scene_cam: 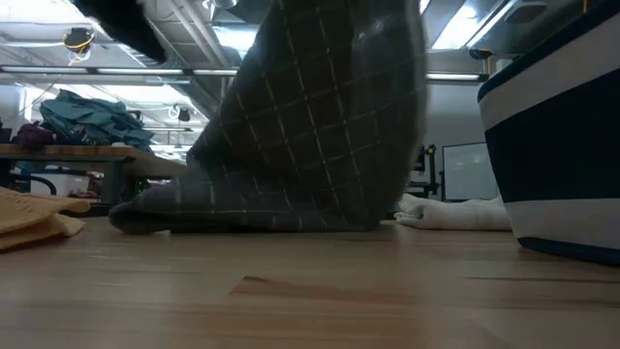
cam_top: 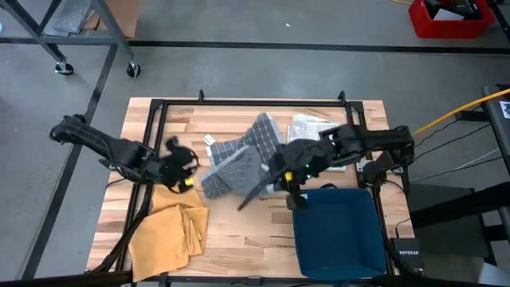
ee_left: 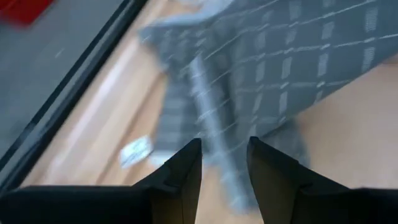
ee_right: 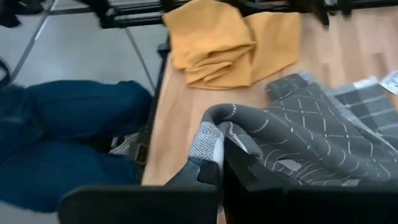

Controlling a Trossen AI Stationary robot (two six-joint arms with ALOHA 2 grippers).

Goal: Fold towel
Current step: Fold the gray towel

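Grey towel (ee_right: 298, 143) pinched in right gripper (ee_right: 217, 165)

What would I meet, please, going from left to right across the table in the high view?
Yellow cloth → left gripper → grey checked towel → right gripper, shut on the towel → navy bin.

Bare wood table (cam_top: 239, 231) between yellow cloth (cam_top: 167, 231) and blue bin (cam_top: 339, 231); grey towel (cam_top: 235, 163) blocks centre.
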